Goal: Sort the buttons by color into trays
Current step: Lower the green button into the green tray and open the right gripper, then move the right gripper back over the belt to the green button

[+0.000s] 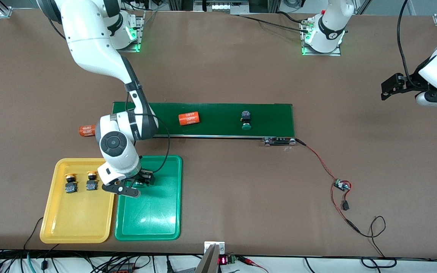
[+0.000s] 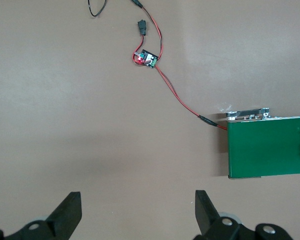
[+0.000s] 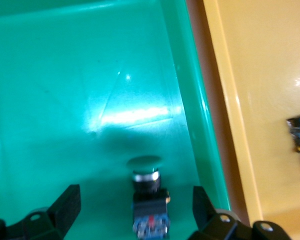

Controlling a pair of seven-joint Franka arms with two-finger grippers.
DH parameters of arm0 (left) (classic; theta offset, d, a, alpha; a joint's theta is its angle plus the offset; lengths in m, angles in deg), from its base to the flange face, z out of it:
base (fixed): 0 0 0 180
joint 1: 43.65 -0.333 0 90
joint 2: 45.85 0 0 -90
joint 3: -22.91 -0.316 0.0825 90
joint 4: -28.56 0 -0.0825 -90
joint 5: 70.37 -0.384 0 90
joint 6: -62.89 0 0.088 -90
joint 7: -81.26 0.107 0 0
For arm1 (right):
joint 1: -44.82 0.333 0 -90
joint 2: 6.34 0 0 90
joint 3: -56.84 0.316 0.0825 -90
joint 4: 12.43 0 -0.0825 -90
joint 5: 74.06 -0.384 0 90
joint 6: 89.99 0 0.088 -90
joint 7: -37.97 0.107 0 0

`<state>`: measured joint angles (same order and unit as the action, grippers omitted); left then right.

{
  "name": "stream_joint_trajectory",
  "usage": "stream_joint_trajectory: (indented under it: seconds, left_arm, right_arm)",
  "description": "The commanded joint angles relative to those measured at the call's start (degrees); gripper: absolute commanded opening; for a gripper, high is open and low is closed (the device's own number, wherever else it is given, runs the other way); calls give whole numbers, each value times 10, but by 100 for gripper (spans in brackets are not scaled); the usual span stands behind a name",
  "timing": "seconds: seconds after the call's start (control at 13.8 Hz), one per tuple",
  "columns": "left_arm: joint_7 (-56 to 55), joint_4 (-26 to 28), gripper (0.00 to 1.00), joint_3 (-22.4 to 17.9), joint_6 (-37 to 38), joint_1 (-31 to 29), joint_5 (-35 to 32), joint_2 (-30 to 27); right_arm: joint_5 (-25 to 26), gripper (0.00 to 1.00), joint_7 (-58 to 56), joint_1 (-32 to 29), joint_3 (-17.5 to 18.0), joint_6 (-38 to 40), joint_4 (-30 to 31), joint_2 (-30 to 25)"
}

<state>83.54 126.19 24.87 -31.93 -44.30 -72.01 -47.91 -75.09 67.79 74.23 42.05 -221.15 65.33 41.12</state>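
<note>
Orange "4680" cylinder (image 1: 189, 118) and green-capped button (image 1: 246, 121) on conveyor belt (image 1: 271, 113), right gripper (image 3: 135, 210) spread over a green-capped button in green tray (image 1: 161, 223), left gripper (image 2: 138, 217) spread, waiting over bare table (image 1: 374, 151).

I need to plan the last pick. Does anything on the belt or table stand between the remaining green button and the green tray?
Nothing visible blocks it: the green button lies on the conveyor belt, with bare table toward the green tray. The orange cylinder lies beside that path.
</note>
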Motion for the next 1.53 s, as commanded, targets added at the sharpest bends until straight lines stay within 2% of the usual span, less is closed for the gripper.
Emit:
stream_joint_trajectory:
  seconds: [0.0,0.29,0.58,0.94,1.23,1.45]
  left_arm:
    - [-6,2,100,1,-2,1,-11,-4]
    - [-6,2,100,2,-2,1,-11,-4]
    - [-6,1,100,2,3,1,-11,-4]
    - [-6,1,100,2,6,1,-11,-4]
    - [-6,0,100,2,11,1,-11,-4]
    - [-5,0,100,2,14,1,-11,-4]
  right_arm:
    - [-10,100,-8,11,8,68,11,-54]
    - [-11,100,29,53,9,136,21,-102]
    - [-12,100,104,108,9,139,77,-144]
    - [-12,100,113,151,9,144,120,-168]
    - [-41,100,125,161,9,139,124,-170]
    - [-43,100,126,169,9,141,125,-169]
